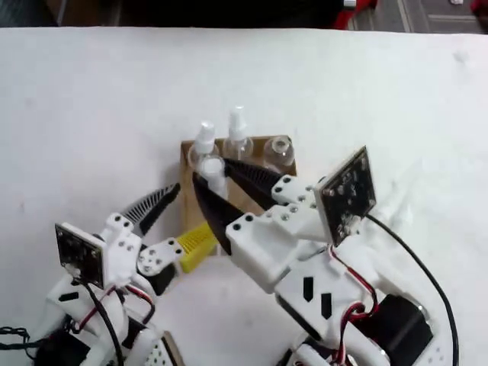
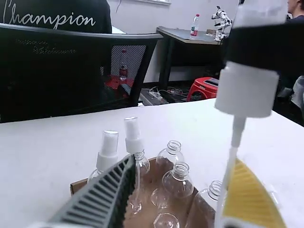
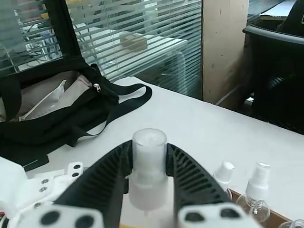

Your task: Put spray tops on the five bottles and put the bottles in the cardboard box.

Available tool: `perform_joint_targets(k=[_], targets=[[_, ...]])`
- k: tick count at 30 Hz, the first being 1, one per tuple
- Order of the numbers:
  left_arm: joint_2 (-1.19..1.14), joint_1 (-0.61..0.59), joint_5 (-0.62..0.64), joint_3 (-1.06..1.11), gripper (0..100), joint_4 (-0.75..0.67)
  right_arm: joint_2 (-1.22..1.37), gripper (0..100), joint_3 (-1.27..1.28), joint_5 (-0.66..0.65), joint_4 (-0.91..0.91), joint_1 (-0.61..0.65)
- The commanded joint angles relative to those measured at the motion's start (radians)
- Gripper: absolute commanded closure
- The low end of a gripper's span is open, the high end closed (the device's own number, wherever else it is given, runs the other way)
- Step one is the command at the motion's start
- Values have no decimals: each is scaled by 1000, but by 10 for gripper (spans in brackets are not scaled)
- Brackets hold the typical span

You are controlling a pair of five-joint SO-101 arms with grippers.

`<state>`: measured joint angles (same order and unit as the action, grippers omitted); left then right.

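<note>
The loose spray top (image 3: 148, 156) is clamped between the black fingers of the right gripper (image 1: 211, 169), which grip its clear cap from both sides. In the high view it hangs over the left part of the cardboard box (image 1: 259, 141), just left of centre of the frame. From the left wrist view its thin dip tube (image 2: 231, 156) points down over the box, beside the yellow finger (image 2: 251, 199).

The box sits in the middle of the white table (image 1: 91, 107). Standing upright inside it are two capped bottles (image 1: 204, 145) (image 1: 238, 130) with spray tops on, side by side along the box's upper edge in the high view. An uncapped bottle (image 1: 280, 151) is at the upper right corner. The left wrist view shows more clear open-necked bottles (image 2: 176, 175) clustered close together in the box; their exact number is hard to tell.

The left gripper (image 1: 191, 210) is at the box's lower left edge in the high view. Its grey ribbed finger (image 2: 104, 194) and yellow finger are spread well apart, holding nothing.

A black bag (image 3: 47, 109) lies farther off on the table.
</note>
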<state>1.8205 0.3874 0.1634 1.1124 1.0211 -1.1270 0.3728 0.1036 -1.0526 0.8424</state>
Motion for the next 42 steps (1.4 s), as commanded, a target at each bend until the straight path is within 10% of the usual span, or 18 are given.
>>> perform_joint_targets(k=[1,18,31,42], targets=[[-13,-21,14,-2,714,-28,-8,983,-5,9,-5,-8],[-13,-309,6,-195,710,209,54,983,-11,-167,430,-444],[-13,-599,5,528,759,-497,199,983,21,-169,435,-562],[-13,-677,-101,532,964,-505,196,983,265,-313,644,-591]])
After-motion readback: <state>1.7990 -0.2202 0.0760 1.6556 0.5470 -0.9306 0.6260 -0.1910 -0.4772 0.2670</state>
